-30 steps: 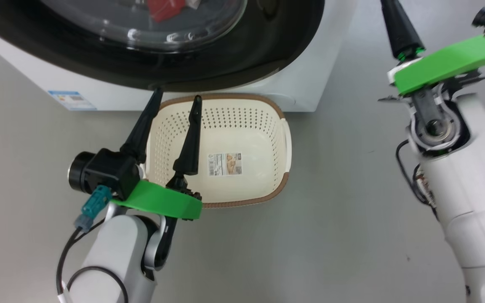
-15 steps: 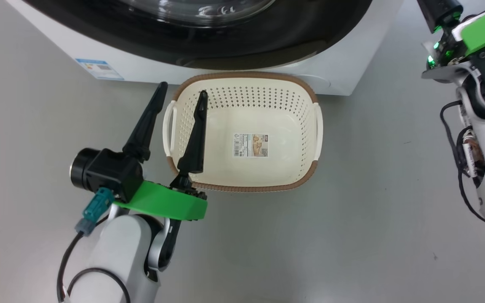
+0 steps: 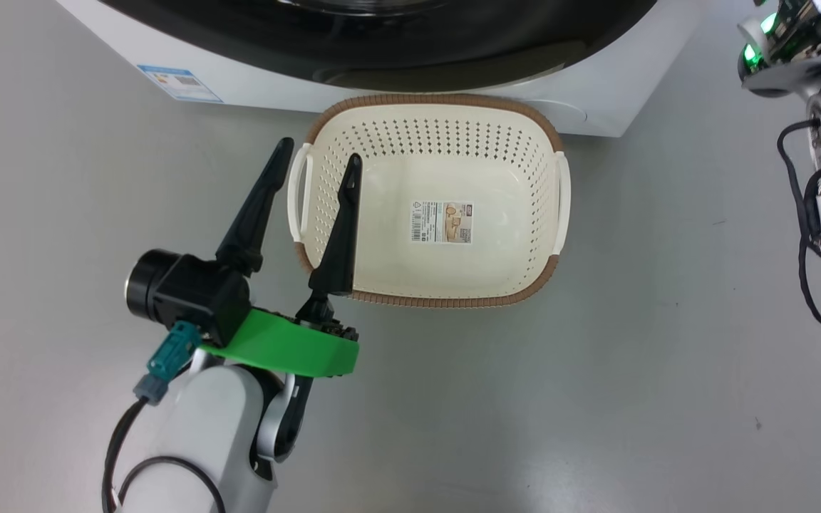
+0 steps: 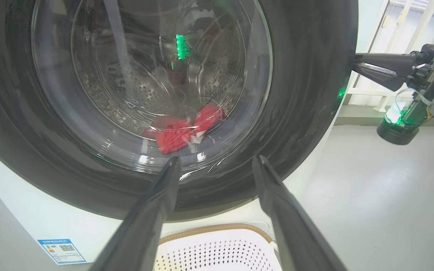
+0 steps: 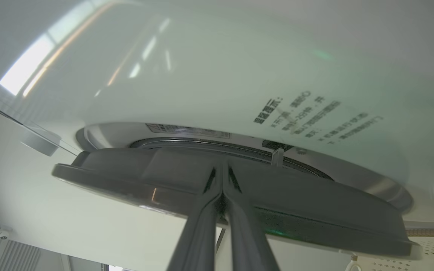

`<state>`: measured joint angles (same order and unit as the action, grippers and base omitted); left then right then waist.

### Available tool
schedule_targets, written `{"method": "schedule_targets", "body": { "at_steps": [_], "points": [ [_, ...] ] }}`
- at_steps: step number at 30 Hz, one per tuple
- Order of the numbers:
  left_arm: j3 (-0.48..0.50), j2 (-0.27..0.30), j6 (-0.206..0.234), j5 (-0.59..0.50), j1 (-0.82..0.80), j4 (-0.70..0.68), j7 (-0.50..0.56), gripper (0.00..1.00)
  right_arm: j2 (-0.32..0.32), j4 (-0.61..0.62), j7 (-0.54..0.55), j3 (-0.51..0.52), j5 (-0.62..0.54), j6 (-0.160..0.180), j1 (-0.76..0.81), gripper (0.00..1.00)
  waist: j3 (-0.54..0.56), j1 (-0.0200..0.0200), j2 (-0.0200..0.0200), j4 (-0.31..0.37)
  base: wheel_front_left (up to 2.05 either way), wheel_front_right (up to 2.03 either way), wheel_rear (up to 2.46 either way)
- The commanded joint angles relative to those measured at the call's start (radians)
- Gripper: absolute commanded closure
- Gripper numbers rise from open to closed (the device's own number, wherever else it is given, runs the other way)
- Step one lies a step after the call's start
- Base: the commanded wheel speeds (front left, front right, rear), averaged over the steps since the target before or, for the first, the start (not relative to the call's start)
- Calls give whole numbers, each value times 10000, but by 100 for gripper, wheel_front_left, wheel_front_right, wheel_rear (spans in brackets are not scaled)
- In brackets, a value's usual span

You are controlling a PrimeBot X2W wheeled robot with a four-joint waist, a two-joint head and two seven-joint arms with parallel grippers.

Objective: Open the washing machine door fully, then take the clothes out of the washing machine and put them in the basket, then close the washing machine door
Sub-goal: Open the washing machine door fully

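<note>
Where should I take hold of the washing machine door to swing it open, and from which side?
Take the washing machine door by its thin outer rim on the robot's right, coming in edge-on from that side. In the right wrist view the rim appears to stand slightly off the washing machine, leaving a gap for a finger. The right gripper, shut, points there.

Head view: washing machine [image 3: 596, 107] at 12 o'clock, washing machine door [image 3: 453, 50] on its front, sticker [image 3: 181, 82] at 11 o'clock. Basket [image 3: 432, 100] on floor [image 3: 596, 392], just before machine; paper label [image 3: 442, 221] on basket bottom. Left gripper [image 3: 320, 150] at 8 o'clock of basket: one finger over its left wall, the other outside. Left wrist view: clothes [image 4: 181, 130] in drum, behind door glass; right gripper [image 4: 375, 69] at door's 3 o'clock, by rim.
</note>
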<state>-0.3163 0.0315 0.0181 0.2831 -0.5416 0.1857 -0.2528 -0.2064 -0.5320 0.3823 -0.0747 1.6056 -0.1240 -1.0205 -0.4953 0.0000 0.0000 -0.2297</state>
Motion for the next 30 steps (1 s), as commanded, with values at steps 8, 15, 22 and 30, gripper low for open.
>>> {"method": "schedule_targets", "body": {
  "at_steps": [8,15,22,30],
  "points": [
    [334,187,-29,8,151,-318,-90,0,202,-411,365,-225,46,-67,-853,100,-295,0,0,-95,0,0,0],
    [559,187,-111,-118,128,-241,-90,0,278,-946,857,-606,-87,-67,-1408,100,-459,0,0,-67,0,0,0],
    [693,187,-208,-259,129,-167,-90,0,494,-1267,1255,-727,82,-67,-1638,100,-463,0,0,42,0,0,0],
    [807,187,-353,-359,80,-71,-90,0,538,-1180,1730,-941,141,-67,-1629,100,-447,0,0,133,0,0,0]
  ]
}}
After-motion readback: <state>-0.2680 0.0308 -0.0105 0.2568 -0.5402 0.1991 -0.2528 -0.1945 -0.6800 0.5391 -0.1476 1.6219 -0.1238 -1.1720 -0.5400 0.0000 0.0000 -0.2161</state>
